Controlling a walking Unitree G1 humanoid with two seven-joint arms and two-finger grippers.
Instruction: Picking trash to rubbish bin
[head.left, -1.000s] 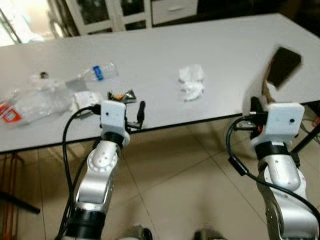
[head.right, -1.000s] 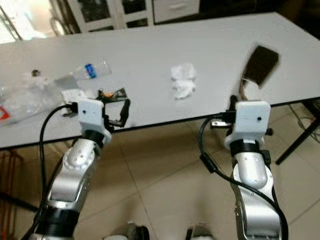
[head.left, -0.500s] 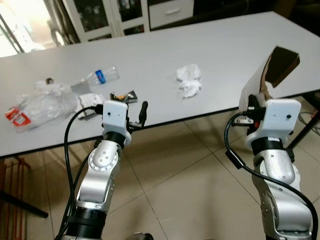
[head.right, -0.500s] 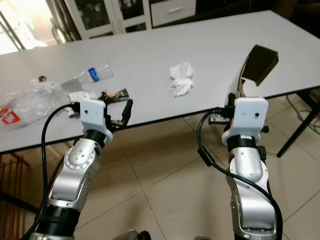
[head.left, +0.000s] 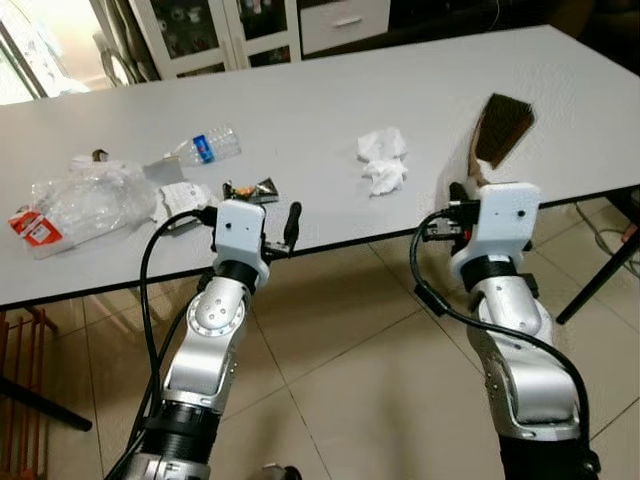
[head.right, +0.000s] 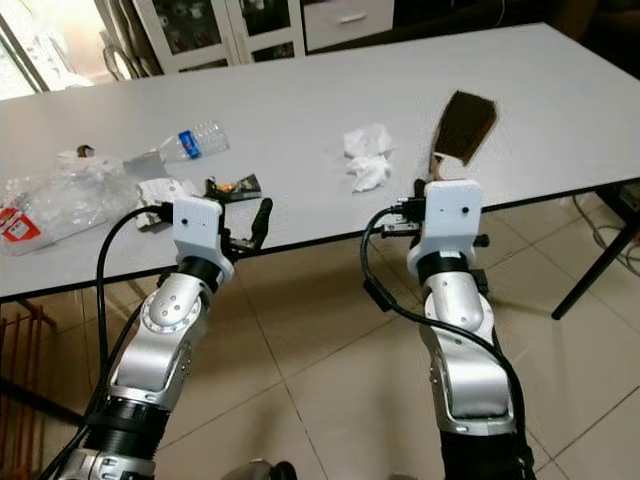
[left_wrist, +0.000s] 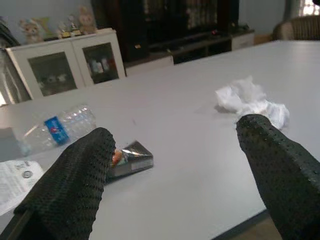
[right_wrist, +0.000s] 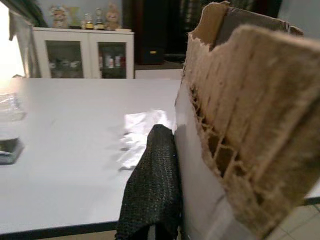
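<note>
A torn piece of brown cardboard (head.left: 497, 128) stands upright over the table's front right part, with my right gripper (head.left: 465, 192) shut on its lower end; the right wrist view shows one black finger (right_wrist: 155, 180) pressed against the cardboard (right_wrist: 240, 125). A crumpled white tissue (head.left: 383, 162) lies just left of it. My left gripper (left_wrist: 175, 132) hangs open at the table's front edge, empty. Just beyond it lies a dark snack wrapper (head.left: 250, 189). Farther left are a plastic bottle (head.left: 200, 148) with a blue label, a white paper scrap (head.left: 178, 197) and a clear plastic bag (head.left: 85, 195).
The white table (head.left: 330, 90) has a dark front edge running across the view, and my arms rise from below it. White glass-door cabinets (head.left: 200, 25) stand behind. A black table leg (head.left: 600, 280) slants at the right over the beige tiled floor (head.left: 340, 360).
My right arm has swung left with the cardboard, which now stands closer to the tissue. The left arm has hardly moved. The camera has shifted a little.
</note>
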